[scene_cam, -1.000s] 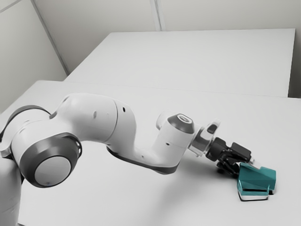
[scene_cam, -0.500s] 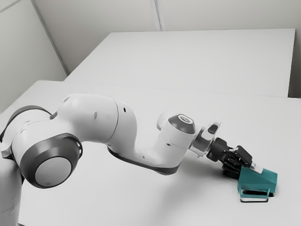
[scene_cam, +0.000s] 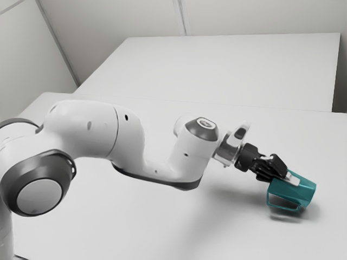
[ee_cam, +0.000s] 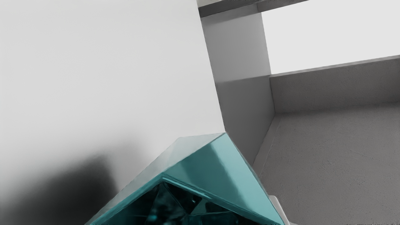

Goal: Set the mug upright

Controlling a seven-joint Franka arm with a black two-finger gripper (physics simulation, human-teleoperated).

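The teal mug (scene_cam: 299,192) is held tilted at the exterior view's right, its handle (scene_cam: 283,207) hanging on the lower side above a shadow on the table. My gripper (scene_cam: 288,180) is shut on the mug, with a pale fingertip lying along its upper side; the other finger is hidden there. In the wrist view the faceted mug (ee_cam: 206,168) turns its dark open mouth toward my hand. A bit of the gripper (ee_cam: 278,207) shows beside the mug's outer wall.
The white table (scene_cam: 162,222) spreads around and beneath the arm. A second pale tabletop (scene_cam: 227,65) stands behind it, near the walls. Past the table's edge, the wrist view shows a grey floor (ee_cam: 331,162).
My arm has drawn back and up toward the exterior view's left. The mug has risen with the gripper, its handle now off the table and its body tilted differently.
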